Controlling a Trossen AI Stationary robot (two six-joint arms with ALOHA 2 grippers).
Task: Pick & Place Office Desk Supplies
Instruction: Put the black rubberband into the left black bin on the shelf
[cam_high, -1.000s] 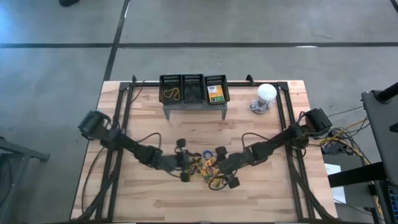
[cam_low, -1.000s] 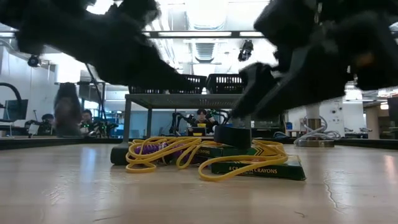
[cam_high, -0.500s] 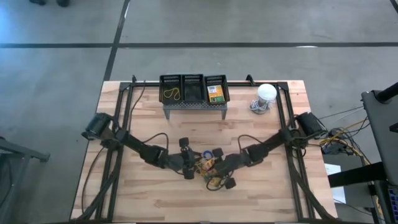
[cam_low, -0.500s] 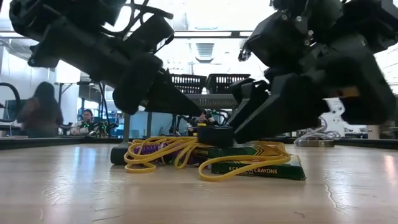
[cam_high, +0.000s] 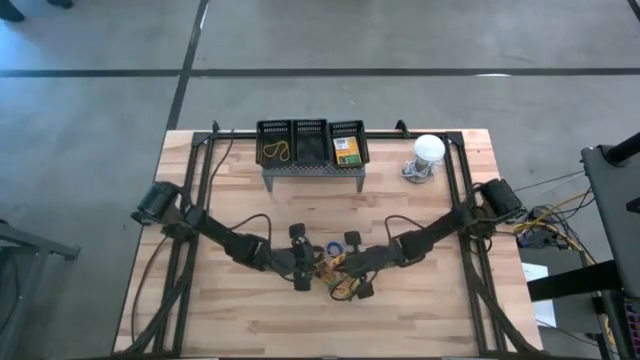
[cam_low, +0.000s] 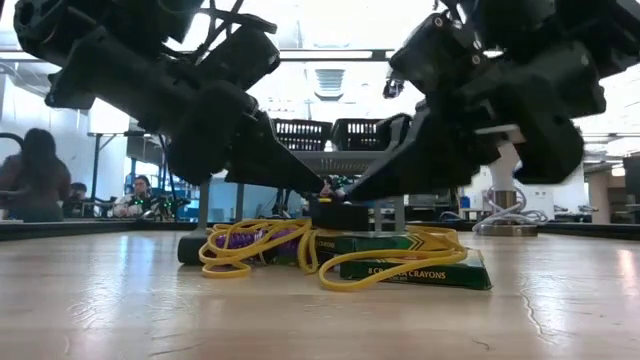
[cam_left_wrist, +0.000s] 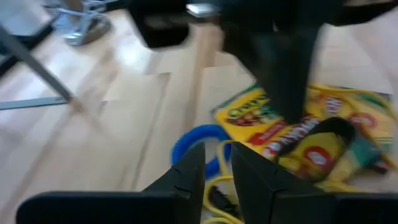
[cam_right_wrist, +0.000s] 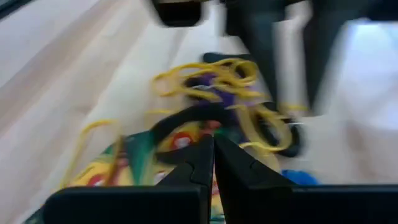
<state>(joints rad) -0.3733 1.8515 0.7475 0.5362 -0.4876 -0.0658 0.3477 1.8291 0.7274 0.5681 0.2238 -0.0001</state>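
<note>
Both grippers, left gripper (cam_high: 301, 258) narrowly parted and right gripper (cam_high: 352, 264) closed empty, crowd the mid-table pile of crayon boxes (cam_low: 415, 269) and tangled rubber bands (cam_low: 255, 246); snagged loops could drag neighbours.

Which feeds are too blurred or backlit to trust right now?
Left wrist view: smeared, crayon box print still readable. Right wrist view: streaked, yellow rubber bands soft. Low view: bright ceiling lights backlight both arms into silhouettes, though the front crayon box stays sharp. High view: evenly lit and clear.
</note>
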